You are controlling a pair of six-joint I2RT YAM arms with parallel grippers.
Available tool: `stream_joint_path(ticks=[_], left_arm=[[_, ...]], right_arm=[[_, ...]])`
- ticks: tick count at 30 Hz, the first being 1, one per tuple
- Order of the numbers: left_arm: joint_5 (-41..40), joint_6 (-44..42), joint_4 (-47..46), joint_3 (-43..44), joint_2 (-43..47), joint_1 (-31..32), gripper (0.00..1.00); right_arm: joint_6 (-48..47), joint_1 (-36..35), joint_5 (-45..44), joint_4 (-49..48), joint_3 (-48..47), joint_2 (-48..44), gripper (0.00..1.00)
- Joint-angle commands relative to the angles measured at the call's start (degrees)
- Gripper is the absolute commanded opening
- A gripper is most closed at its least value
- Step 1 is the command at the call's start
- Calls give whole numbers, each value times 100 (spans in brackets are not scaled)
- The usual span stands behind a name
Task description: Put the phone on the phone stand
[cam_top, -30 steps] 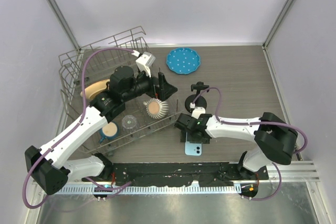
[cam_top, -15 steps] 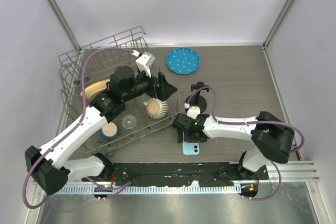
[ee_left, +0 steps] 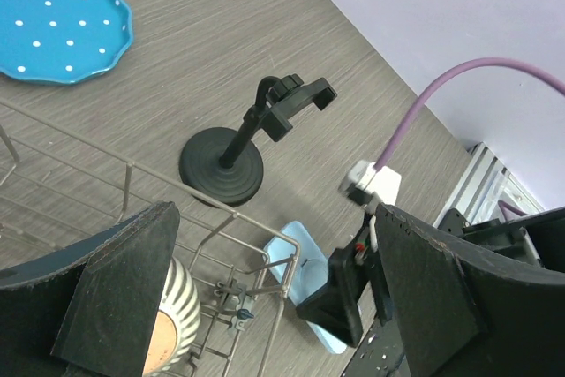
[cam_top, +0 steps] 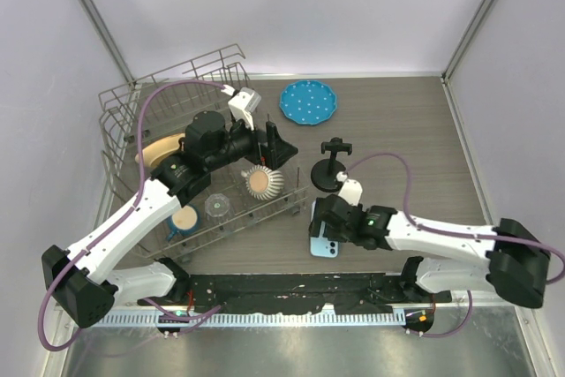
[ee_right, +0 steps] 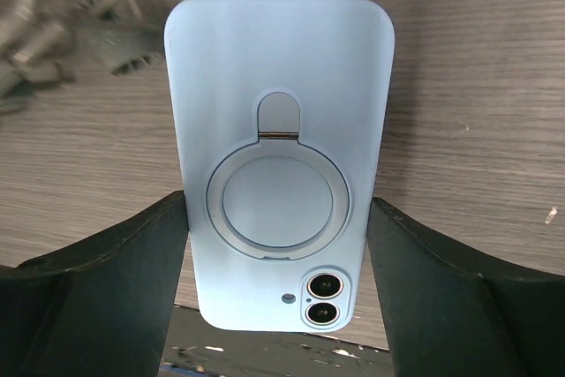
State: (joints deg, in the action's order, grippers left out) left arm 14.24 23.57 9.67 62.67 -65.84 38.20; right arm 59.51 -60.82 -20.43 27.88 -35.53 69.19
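Pale blue phone point(ee_right: 278, 174) (back up) apparently clamped by right gripper point(ee_right: 278, 218), left gripper point(ee_left: 274, 214) wide, phone stand point(ee_left: 231, 161) nearby

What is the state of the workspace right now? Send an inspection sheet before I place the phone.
Surface: grey wood-grain table, no spills seen.
Job's things: phone held off the table by the right gripper, back up, at the near side; phone stand upright, cradle empty, apart from the phone.
Clutter: wire rack holding a ribbed cup, a glass and a mug; blue dotted plate at the far side.
Grippers: right gripper shut on the phone's long edges; left gripper open, empty, above the rack.
Cables: purple cable arcs over the table beside the stand.
Surroundings: pale walls; nothing else seen.
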Motion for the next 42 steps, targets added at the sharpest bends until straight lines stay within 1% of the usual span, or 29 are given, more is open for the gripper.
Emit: stream_joint_path(ticks=[1,2,4,5,7,8,12,15,16,17,19,20,22,23,27,32,34,38,42], left_arm=[[0,-28,-115,87,19,21,98],[9,-28,-106,96,19,21,98],[44,-28,-97,96,1,21,98],[52,-37,-97,105,-16,21,98],[157,-19,-106,113,-34,30,97],[193,-11,-106,131,-60,21,97],[518,51,-228,131,-130,30,94],[991,112,-447,87,-148,30,93],[1289,121,-518,70,-157,39,93],[1466,139,-589,69,-174,74,96],[1695,95,-686,96,-210,179,97],[1870,43,-695,105,-227,345,98],[1925,-115,-590,122,-245,565,99],[1812,-290,-546,122,-236,819,99],[1153,-608,-256,113,-210,1251,99],[1064,-477,-281,140,-359,1331,96],[863,-450,-255,148,-368,1348,95],[598,-485,-141,175,-420,1366,89],[553,-503,-71,219,-491,1383,83]], right_arm=[[333,201,-181,-879,335,-905,1],[377,237,-181,-1107,432,-1307,1],[465,333,-225,-1293,696,-1775,1],[500,377,-260,-1407,766,-2238,1],[553,491,-392,-1478,916,-2663,1],[571,535,-436,-1504,925,-3083,1],[475,781,-594,-1426,688,-3613,1],[439,905,-769,-1136,258,-3632,1],[413,931,-883,-1066,144,-3606,1],[404,1001,-945,-943,-101,-3579,1],[430,1045,-1129,-890,-296,-3500,1],[465,1063,-1209,-863,-479,-3465,1],[562,1098,-1306,-872,-648,-3369,1],[553,1098,-1358,-976,-788,-3342,1],[474,1098,-1350,-1302,-1008,-3210,0],[474,1098,-1245,-1460,-1114,-2990,1],[501,1098,-1113,-1627,-1079,-2972,1],[597,1098,-990,-1759,-1044,-2929,1],[615,1090,-972,-1847,-1026,-2911,1]])
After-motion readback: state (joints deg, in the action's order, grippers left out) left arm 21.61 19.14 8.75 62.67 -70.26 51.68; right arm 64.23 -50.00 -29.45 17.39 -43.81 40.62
